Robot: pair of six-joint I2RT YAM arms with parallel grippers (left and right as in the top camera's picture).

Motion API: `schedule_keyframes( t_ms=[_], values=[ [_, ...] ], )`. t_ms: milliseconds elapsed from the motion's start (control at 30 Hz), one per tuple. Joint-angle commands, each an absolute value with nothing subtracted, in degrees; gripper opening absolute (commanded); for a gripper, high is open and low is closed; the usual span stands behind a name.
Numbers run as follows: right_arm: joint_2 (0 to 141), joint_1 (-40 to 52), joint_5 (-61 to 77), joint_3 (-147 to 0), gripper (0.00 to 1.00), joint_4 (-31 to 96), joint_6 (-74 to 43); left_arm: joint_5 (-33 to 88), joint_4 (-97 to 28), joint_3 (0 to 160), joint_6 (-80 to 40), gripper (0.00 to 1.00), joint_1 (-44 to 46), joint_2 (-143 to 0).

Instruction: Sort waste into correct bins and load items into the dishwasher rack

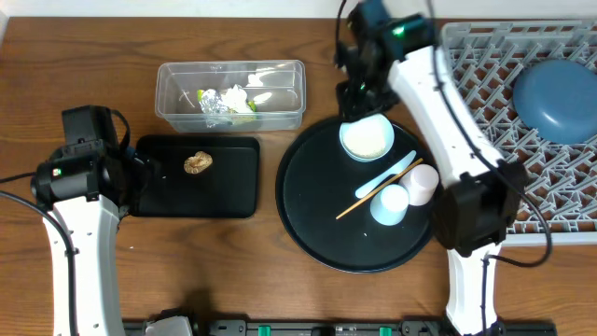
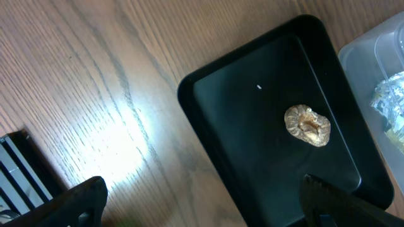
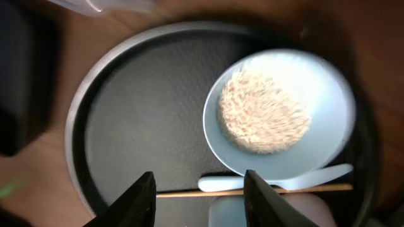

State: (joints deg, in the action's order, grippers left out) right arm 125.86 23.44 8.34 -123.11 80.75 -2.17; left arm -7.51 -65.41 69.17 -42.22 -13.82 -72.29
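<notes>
My right fingers [image 3: 142,202] stand at the bottom of the right wrist view, moderately apart and holding nothing; between them I see the round black tray [image 3: 139,113] and parts of the things on it. Just beyond them lie the thin wooden stick [image 3: 196,193] and the light blue spoon [image 3: 218,183], both running left to right. A pale cup [image 3: 290,211] shows at the lower edge. Further up, at the right of the frame, is the bowl [image 3: 334,94] with the rice [image 3: 264,118] heaped in its middle.

I judge the step in hand is to take this bowl, so that the rice goes to a bin and the bowl to the rack. To do it well, I should come down on the bowl's rim on the side away from the spoon, because the spoon handle touches or passes under the lower rim. One finger goes inside and one outside. The inner finger should stay out of the rice, and I should lift level so that no grains spill on the tray.

My left fingers [image 2: 82,202] are wide and empty, at the bottom corners of the left wrist view, above the bench [image 2: 95,94]. Beyond them is the shallow black bin [image 2: 214,101], with the brown lump [image 2: 307,125] inside. It is food, so I think the rice belongs there.

In the overhead view, the clear tub [image 1: 280,75] at upper middle holds the crumpled wad [image 1: 215,101] and the wrapper [image 1: 247,107]. At the far right, the grey rack [image 1: 485,84] already carries the blue plate [image 1: 558,98].
</notes>
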Motion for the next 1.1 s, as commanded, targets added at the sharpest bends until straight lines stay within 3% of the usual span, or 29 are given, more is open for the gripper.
schedule_keyframes(
  t_ms=[0,267,367,400,433,467,500,733,1067],
  values=[
    [126.7,25.4,4.7,-117.9,0.39,78.3,-5.1,-8.2,-65.5,68.7,-42.7,0.98,-14.1,-72.6],
    [125.5,26.1,4.5,-116.1,0.35,77.3,-6.9,-8.2,-65.5,68.7,-42.7,0.98,-14.1,-72.6],
    [122.3,25.3,4.2,-118.1,0.42,77.5,-7.0,-8.2,-65.5,68.7,-42.7,0.98,-14.1,-72.6],
    [120.9,24.7,3.8,-118.8,0.47,77.5,-7.0,-8.2,-65.5,68.7,-42.7,0.98,-14.1,-72.6],
    [119.2,23.8,3.1,-119.5,0.59,77.4,-7.0,-8.2,-65.5,68.7,-42.7,0.98,-14.1,-72.6],
    [117.3,22.7,2.3,-120.0,0.94,77.3,-7.0,-8.2,-65.5,68.7,-42.7,0.98,-14.1,-72.6],
    [115.3,21.3,1.3,-120.4,0.99,77.3,-7.1,-8.2,-65.5,68.7,-42.7,0.98,-14.1,-72.6],
    [105.5,7.2,-7.3,-120.7,0.99,77.6,-7.5,-8.2,-65.5,68.7,-42.7,0.98,-14.1,-72.6],
    [104.6,-11.5,-3.0,-120.5,0.99,83.6,-7.7,-8.2,-65.5,68.7,-42.7,0.98,-14.1,-72.6]
  ],
)
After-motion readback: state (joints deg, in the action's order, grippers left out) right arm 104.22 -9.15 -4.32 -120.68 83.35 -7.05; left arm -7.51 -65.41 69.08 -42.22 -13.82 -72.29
